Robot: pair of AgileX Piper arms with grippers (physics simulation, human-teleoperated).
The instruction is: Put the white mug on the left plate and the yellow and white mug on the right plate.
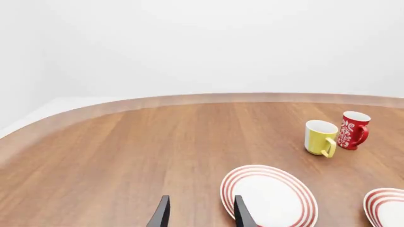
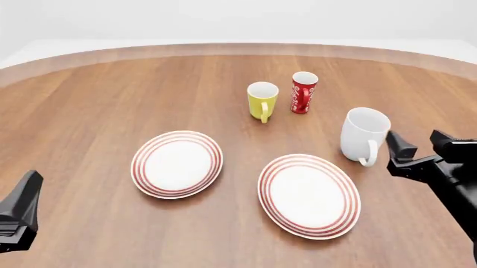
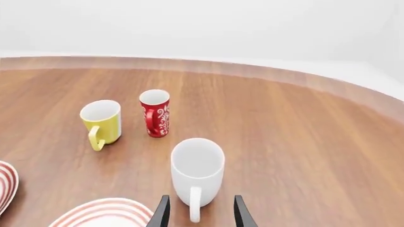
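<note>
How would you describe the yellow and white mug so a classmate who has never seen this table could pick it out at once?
On the wooden table, look beyond the two red-ringed plates to the pair of mugs standing side by side. The yellow and white mug is the left one of that pair. Yellow outside and white inside, it is shorter than the red patterned mug beside it.

Red mug (image 2: 303, 92) just beside yellow and white mug (image 2: 262, 100)
</note>
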